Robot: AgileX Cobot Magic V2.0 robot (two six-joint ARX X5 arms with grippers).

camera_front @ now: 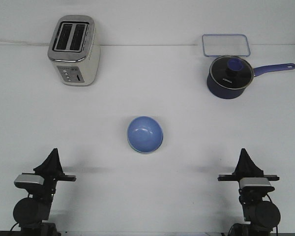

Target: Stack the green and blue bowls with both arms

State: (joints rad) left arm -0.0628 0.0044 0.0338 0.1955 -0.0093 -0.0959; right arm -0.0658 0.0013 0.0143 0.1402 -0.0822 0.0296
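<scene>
On the white table (147, 196) the blue bowl (145, 134) sits upright near the middle, roughly midway between my two arms and a little ahead of them. A thin pale rim shows just under its near edge, which may be the green bowl nested beneath it, though I cannot tell for sure. My left pincer (53, 156) is held raised at the near left, well apart from the bowl, its tips drawn to a point and holding nothing. My right pincer (245, 156) mirrors it at the near right, likewise closed to a point and empty. At the far left stands a silver toaster (73, 50). At the far right is a navy saucepan (229, 77) with a glass lid, its handle pointing right, and just behind it lies a clear rectangular container (225, 45).
</scene>
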